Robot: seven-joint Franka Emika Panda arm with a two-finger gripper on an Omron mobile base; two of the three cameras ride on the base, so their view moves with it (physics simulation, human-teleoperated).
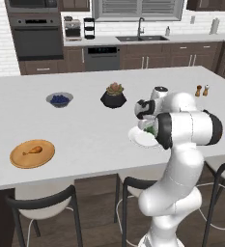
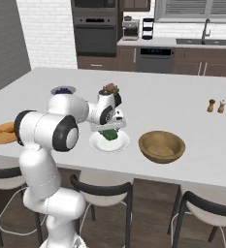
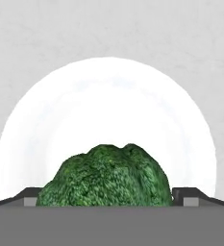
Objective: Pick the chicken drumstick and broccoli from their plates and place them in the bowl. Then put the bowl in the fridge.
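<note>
You had the white counter [image 2: 182, 97] spread wide below and all around the claw. The bowl [image 2: 161, 146], wide, round and brown with a lighter tan inside, sat empty on the counter off to the claw's right in the right base view, near it but apart from the white plate [image 2: 121, 142]. The tan-orange wooden plate [image 1: 32, 153] lay well apart from the claw on the other side, near the counter's front edge, with the small golden-orange chicken drumstick [image 1: 32, 151] resting on it, thick end and thin bone end both plain to see. The white plate was directly under the claw, round and flat. The broccoli [image 3: 105, 176] sat on that plate, a dark green lumpy floret, right between the claw's two fingers in the hand view.

Your arm was folded forward over the counter's front edge, elbow raised, wrist turned so the claw [image 2: 110, 130] pointed down at the white plate. The claw's fingers [image 3: 186, 195] stood wide apart, one on each side of the broccoli, low around it; whether they touched it you could not tell.
</note>
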